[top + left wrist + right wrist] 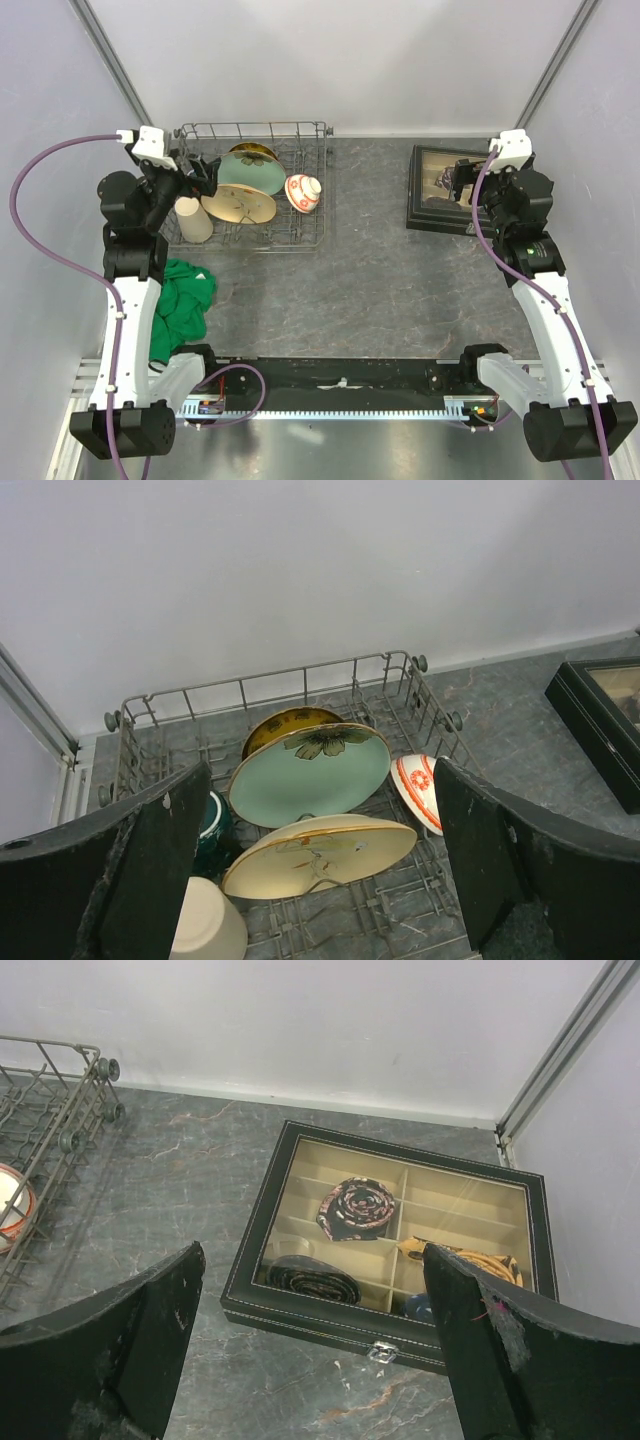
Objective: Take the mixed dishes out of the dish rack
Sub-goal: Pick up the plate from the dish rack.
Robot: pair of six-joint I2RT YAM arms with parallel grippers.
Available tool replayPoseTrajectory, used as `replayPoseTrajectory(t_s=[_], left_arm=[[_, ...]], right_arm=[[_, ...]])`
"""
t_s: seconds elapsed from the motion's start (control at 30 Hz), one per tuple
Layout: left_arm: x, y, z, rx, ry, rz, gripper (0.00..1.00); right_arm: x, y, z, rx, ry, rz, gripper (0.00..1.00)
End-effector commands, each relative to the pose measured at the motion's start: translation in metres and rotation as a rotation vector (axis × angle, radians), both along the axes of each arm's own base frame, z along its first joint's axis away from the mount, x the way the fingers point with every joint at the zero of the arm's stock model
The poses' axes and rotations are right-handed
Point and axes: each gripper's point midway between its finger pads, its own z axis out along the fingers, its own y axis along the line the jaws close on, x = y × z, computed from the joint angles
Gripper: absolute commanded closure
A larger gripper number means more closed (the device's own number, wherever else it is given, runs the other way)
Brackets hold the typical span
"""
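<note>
The grey wire dish rack [255, 127] stands at the back left. In it are a pale green plate [252, 172], a cream plate [240, 205], a yellow-gold dish [250, 152], a beige cup [193, 218] and a red-and-white bowl [303, 192]. My left gripper [185, 170] is open and empty above the rack's left side. In the left wrist view [320, 770] its jaws frame the green plate [310, 775], the cream plate [320, 855], the dark green mug [215, 825] and the cup [208, 925]. My right gripper [462, 180] is open and empty over the box.
A dark-framed box [440, 190] with rolled ties [360, 1208] lies at the back right. A green cloth [185, 300] lies in front of the rack, beside the left arm. The rack's right corner [60, 1090] shows in the right wrist view.
</note>
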Motion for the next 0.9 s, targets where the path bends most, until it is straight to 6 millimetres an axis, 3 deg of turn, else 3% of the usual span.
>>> replayPoseTrajectory(t_s=[0.0,0.3,0.4,0.5,0.57,0.6,0.63,0.7,0.87], left_arm=[[-0.002,-0.007,0.002,0.059,-0.019,-0.05,0.01],[-0.001,-0.01,-0.002,0.118,0.035,-0.086,0.01],[-0.008,-0.026,-0.008,0.198,0.032,-0.205,0.01],[-0.009,-0.028,-0.004,0.311,0.01,-0.245,0.01],[-0.002,-0.025,-0.017,0.394,0.05,-0.27,0.03],[0.002,-0.022,-0.009,0.448,0.03,-0.268,0.03],[0.007,-0.021,-0.022,0.468,0.076,-0.287,0.03],[0.011,-0.021,-0.022,0.562,0.051,-0.317,0.02],[0.013,-0.025,-0.044,0.782,-0.006,-0.433,0.0]], right_arm=[[-0.001,0.004,0.011,0.008,-0.044,0.02,0.02],[0.004,0.005,0.003,0.004,-0.015,0.023,0.02],[0.005,0.004,0.002,0.004,-0.008,0.02,0.02],[0.007,0.01,-0.005,0.002,0.017,0.054,0.02],[0.008,0.013,-0.006,0.001,0.023,0.067,0.02],[0.008,0.014,-0.008,0.002,0.027,0.074,0.02],[0.009,0.014,-0.009,-0.002,0.03,0.078,0.02],[0.009,0.016,-0.01,-0.002,0.033,0.087,0.02],[0.011,0.018,-0.016,-0.01,0.052,0.101,0.02]])
